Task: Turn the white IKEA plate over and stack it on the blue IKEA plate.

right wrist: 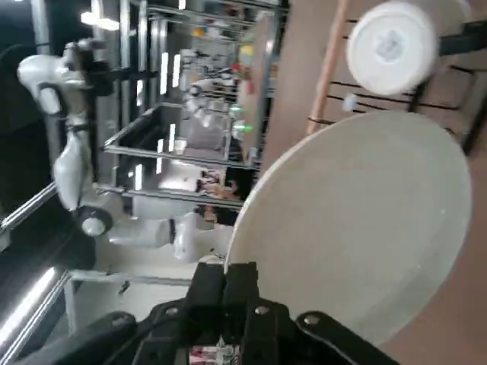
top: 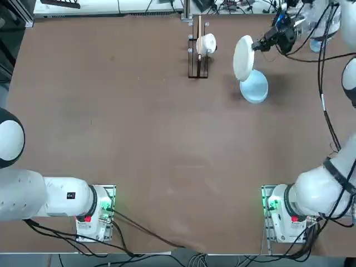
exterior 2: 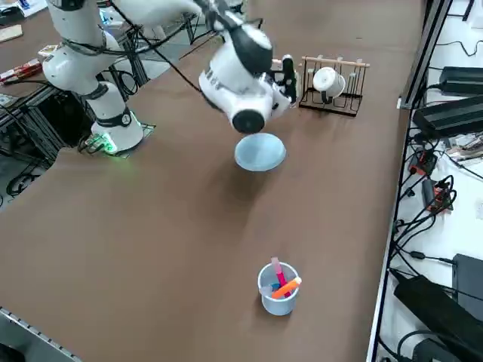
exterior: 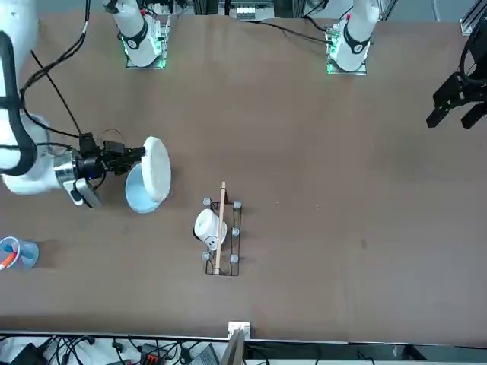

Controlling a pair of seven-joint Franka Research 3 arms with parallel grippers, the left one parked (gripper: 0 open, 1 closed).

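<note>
My right gripper (top: 255, 45) is shut on the rim of the white IKEA plate (top: 243, 57), holding it up on edge above the table. The plate hangs tilted just over the far side of the blue IKEA plate (top: 254, 85), which lies flat on the table. From the front, the white plate (exterior: 157, 169) overlaps the blue plate (exterior: 141, 192), with the gripper (exterior: 141, 152) at its rim. In the wrist view the white plate (right wrist: 365, 228) fills the space past the closed fingers (right wrist: 240, 277). The side view shows the blue plate (exterior 2: 260, 152) under the arm.
A wooden rack (top: 198, 55) holding a small white cup (top: 207, 43) stands left of the plates. A clear blue tumbler (exterior: 19, 253) with an orange stick sits at the table's right edge. Cables trail along the right arm.
</note>
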